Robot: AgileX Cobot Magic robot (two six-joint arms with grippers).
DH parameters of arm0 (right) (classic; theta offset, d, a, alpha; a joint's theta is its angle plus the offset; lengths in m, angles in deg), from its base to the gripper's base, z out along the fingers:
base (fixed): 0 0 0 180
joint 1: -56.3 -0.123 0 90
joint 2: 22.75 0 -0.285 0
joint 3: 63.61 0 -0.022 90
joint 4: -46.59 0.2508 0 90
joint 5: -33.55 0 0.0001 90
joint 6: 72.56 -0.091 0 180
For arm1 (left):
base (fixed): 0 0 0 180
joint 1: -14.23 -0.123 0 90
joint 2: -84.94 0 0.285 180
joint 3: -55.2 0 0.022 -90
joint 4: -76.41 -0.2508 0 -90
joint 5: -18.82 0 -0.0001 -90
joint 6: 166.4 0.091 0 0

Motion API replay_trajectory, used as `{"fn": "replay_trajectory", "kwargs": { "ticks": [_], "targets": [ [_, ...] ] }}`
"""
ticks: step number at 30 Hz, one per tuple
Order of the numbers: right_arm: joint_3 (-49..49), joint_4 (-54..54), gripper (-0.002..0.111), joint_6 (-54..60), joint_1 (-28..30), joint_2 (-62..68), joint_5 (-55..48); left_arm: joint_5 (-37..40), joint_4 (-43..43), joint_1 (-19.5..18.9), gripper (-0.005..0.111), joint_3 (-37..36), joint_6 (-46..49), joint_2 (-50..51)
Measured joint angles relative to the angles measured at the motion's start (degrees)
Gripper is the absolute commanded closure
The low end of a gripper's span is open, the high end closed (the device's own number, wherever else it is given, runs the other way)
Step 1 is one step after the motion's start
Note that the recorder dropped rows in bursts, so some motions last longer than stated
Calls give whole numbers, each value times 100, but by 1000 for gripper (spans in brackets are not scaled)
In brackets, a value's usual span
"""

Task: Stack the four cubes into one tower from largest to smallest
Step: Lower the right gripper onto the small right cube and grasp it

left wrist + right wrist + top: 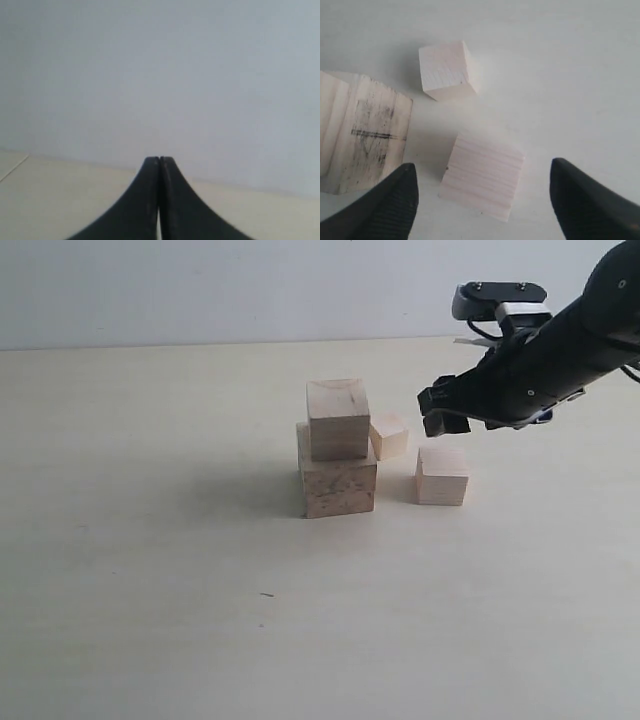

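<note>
The left hand (pixel 159 161) was shut tight, its two fingers pressed together and holding nothing, with pale worktop (pixel 60 190) beyond. In the exterior view, just right of centre, the largest cube (pixel 338 488) sat on the worktop with the second cube (pixel 338 422) stacked on it, slightly skewed. Just right of that pair and a little behind lay the smallest cube (pixel 389 437), near the stack. Further right, apart from it, the third cube (pixel 442 477) rested on the worktop. Above it, toward the upper right, the right hand (pixel 437 412) hung empty with its jaws spread wide. In its wrist view the third cube showed between them.
</note>
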Motion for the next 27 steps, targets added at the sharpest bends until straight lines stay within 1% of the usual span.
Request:
{"fn": "replay_trajectory", "kwargs": {
  "ticks": [3, 5, 6, 8, 10, 11, 17, 27],
  "targets": [
    [0, 0, 38, -71, 0, 106, -143, 909, -139, 12, 107, -390, 73, -126],
    [0, 0, 38, -147, 0, 192, -196, 1062, -163, 12, 107, -837, -159, -126],
    [0, 0, 38, -173, 0, 225, -211, 982, -179, 12, 107, -1038, -333, -126],
    [-3, 0, 38, -209, 0, 299, -276, 495, -179, 12, 107, -1540, -725, -126],
    [-3, -63, 38, -236, 0, 358, -315, -30, -220, 12, 107, -1927, -864, -126],
    [-3, -91, 38, -271, 0, 373, -351, -155, -244, 12, 107, -2049, -863, -126],
    [-3, -133, 38, -475, 0, 372, -436, -505, -326, 163, 107, -2174, -853, -337],
    [-3, -112, 38, -806, -26, 384, -342, -567, -348, 187, 107, -2178, -788, -513]
  ]
}}
